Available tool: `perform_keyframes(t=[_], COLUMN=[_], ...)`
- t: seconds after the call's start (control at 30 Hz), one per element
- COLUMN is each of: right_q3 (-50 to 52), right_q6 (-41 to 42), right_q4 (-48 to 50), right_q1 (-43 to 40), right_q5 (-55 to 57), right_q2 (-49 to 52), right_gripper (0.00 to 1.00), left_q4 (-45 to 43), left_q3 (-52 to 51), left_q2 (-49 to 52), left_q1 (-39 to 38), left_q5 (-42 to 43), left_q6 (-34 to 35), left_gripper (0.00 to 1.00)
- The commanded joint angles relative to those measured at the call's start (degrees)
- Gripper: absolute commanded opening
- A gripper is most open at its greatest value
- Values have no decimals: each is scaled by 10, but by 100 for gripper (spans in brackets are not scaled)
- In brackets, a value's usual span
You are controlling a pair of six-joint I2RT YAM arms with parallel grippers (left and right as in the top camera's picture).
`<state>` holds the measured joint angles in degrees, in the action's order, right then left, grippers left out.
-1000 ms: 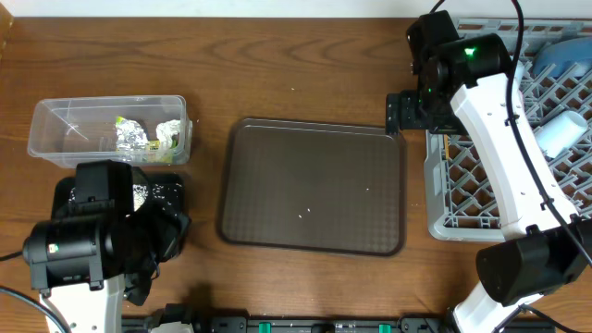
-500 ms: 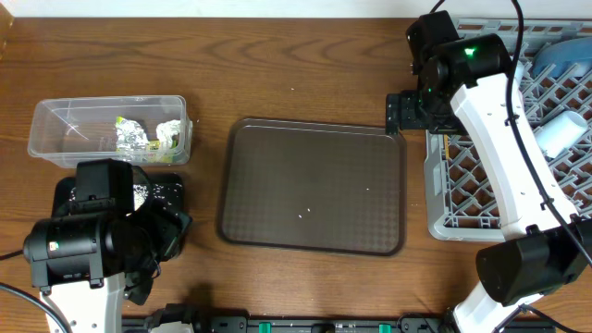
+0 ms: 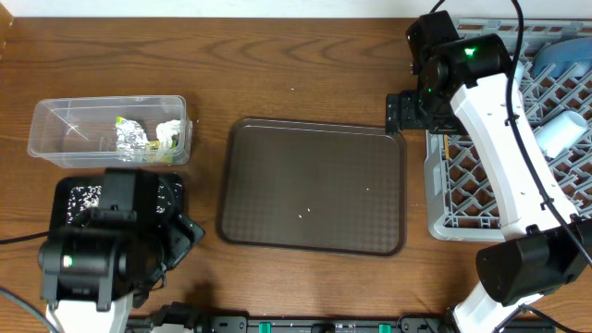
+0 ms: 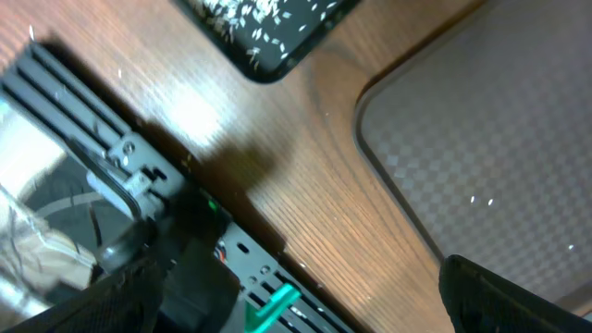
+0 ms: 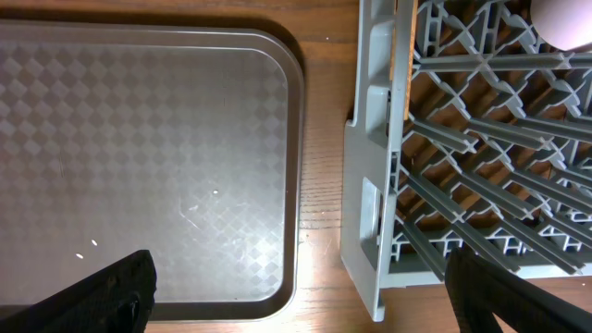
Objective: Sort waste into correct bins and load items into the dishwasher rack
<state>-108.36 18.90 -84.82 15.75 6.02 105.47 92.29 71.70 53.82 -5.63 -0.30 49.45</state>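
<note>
We read both ends as empty. The left gripper has its fingers spread to the frame corners, with only table and rig base between them. The right gripper is equally wide and hangs over the seam between serving tray and dishwasher rack. The sorting logic looks consistent. The rice lies loose in the black tray, so food waste is kept apart from dry trash. The crumpled foil and yellow-green wrapper sit in the clear tub just behind it. Dishware is in the rack: the light blue bowl at the far corner and a pale cup on its side on the pegs. The serving tray is bare apart from white specks; we can't tell whether they are grains or glints. Our call is that the task is near its end, with nothing obvious left to pick. Some gaps remain. The left arm covers the near part of the black tray. The right arm covers a strip of the rack, so the small bowl and second cup are unconfirmed. The right wrist view clips a pale round object that we can't identify. A thin wood-coloured strip just inside the rack's left wall may be the chopsticks or table showing through. We can't pick out the carrot or white paper.
</note>
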Motion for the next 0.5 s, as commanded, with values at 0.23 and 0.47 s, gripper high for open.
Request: perform_keyframes(t=[0.23,0.47], right_q3=[-3,-3], right_q6=[8,8], right_q4=[0,0], right_q1=[1,1], right_q5=[4,4], right_q2=[-6,-6], right_gripper=[99,99], left_q4=[-72,-86], left_q3=[-23,-23], left_q2=[-52,-111], left_q1=[-65,-64], left_q5=[-35,-103], left_q6=[20,16], left_gripper=[98,98])
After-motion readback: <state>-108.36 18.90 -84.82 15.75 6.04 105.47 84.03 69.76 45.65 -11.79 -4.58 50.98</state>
